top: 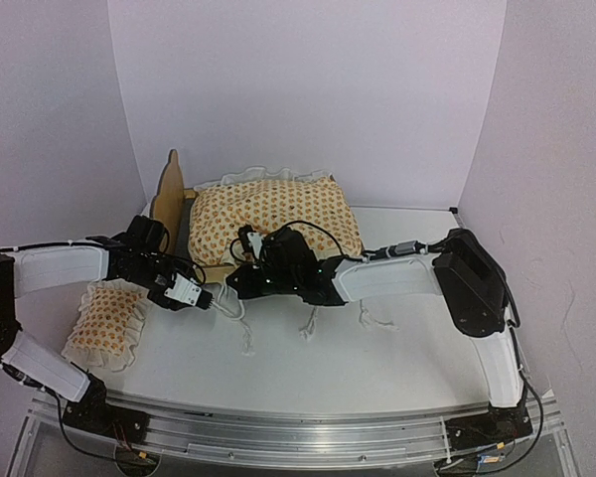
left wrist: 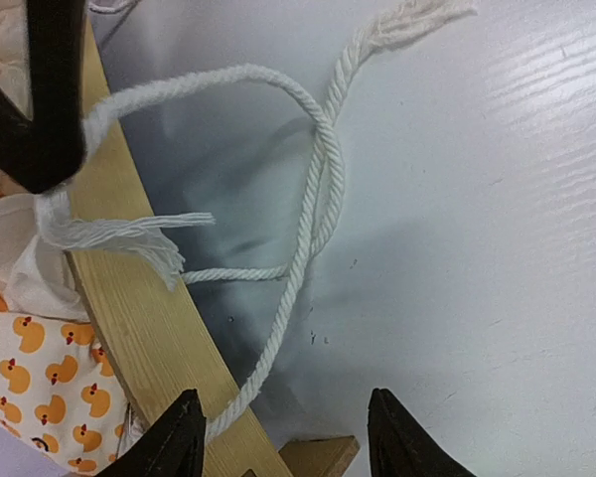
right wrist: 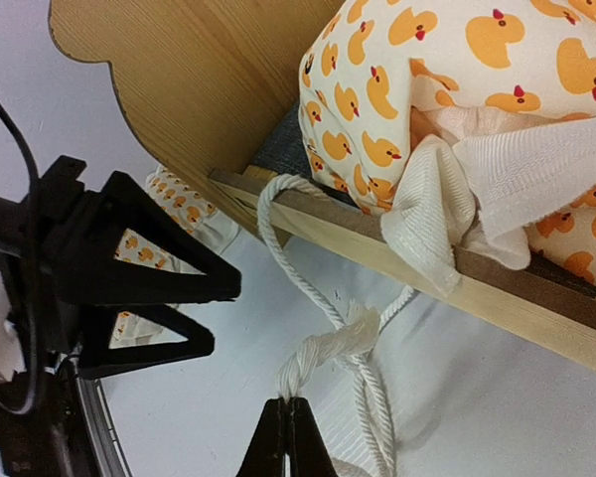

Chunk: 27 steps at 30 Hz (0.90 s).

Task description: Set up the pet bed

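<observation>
pet bed (right wrist: 517,298) just beside right hand (right wrist: 288,437), cord (right wrist: 328,348) pinched

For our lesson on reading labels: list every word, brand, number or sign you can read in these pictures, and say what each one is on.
No readable text in any view.
The cushion: orange duck print only, no letters.
The pet bed: plain wood, unmarked.
The cord tie pinched in the right hand: no tag.
The coloured patch by the right arm's base: too small to read.
</observation>
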Motion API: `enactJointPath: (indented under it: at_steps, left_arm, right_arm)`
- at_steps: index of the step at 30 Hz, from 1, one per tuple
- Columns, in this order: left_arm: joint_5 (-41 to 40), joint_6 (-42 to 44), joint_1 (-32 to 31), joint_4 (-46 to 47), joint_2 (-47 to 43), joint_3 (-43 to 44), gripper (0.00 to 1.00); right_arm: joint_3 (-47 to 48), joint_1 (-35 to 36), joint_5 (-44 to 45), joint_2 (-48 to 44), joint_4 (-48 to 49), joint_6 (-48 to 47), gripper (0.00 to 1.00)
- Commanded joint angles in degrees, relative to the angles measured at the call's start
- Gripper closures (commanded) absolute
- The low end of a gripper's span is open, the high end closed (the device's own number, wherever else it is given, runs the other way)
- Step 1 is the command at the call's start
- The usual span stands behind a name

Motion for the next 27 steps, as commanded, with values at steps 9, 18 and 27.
enactJointPath:
  at_steps: [9,18,27]
  left_arm:
    - [-9.9,17.5,-2.2,25.4,7.2,-5.4,0.57]
    - [-12.9,19.3,-2.0,34.6,8.5,-8.3,0.71]
    - [-12.2,10.6,-2.0,27.1,6.7,-2.5,1.0]
  right_arm:
    - [3.1,0.4,-3.4,2.6,2.9,1.2,1.0]
    - [2.8,0.4,-5.2,2.7,3.8,0.9,1.0]
    - [4.3,0.4,-5.0,4.2,3.8,-0.3,1.0]
